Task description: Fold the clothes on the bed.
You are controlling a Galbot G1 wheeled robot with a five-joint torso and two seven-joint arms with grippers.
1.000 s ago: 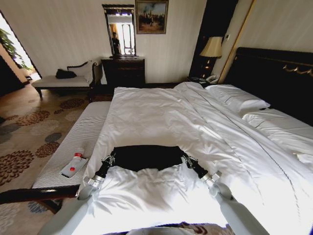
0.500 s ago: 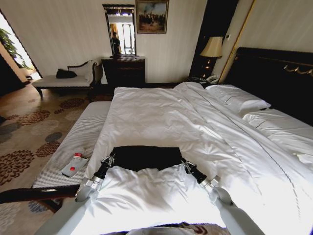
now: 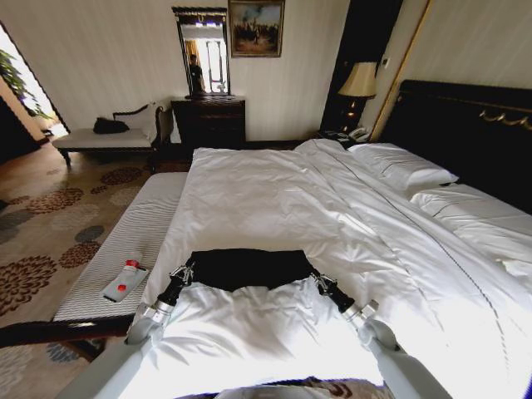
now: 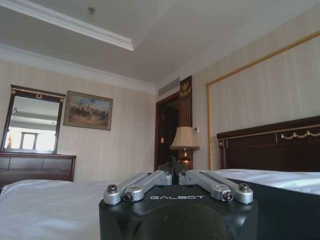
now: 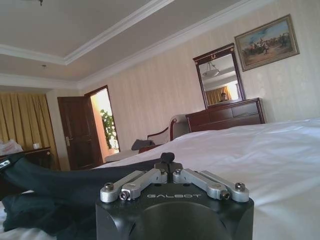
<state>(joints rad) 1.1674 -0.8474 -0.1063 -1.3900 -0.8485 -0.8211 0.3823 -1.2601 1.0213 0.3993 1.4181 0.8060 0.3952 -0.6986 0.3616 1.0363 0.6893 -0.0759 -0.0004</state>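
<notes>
The black T-shirt point(image 3: 248, 268) lies in a folded band across the white duvet point(image 3: 274, 199) near the foot of the bed point(image 3: 465, 125). The left pincer point(image 3: 184, 272) is clenched on its left end, the right pincer point(image 3: 317, 280) on its right end — both low on the bedding.

The T-shirt point(image 3: 248, 268) lies on the duvet point(image 3: 274, 199) near the foot of the bed point(image 3: 465, 249), stretched between the two end effectors: the left end effector point(image 3: 186, 270) at its left edge, the right end effector point(image 3: 317, 280) at its right edge. Pillows point(image 3: 403, 166) lie to the right, before the headboard point(image 3: 474, 125). A bench point(image 3: 125, 241) stands just left of the bed, with a packet point(image 3: 125, 283) on it. A dresser point(image 3: 209, 120) stands against the far wall, a chaise point(image 3: 104, 137) to its left, a lamp point(image 3: 361, 83) to its right.
</notes>
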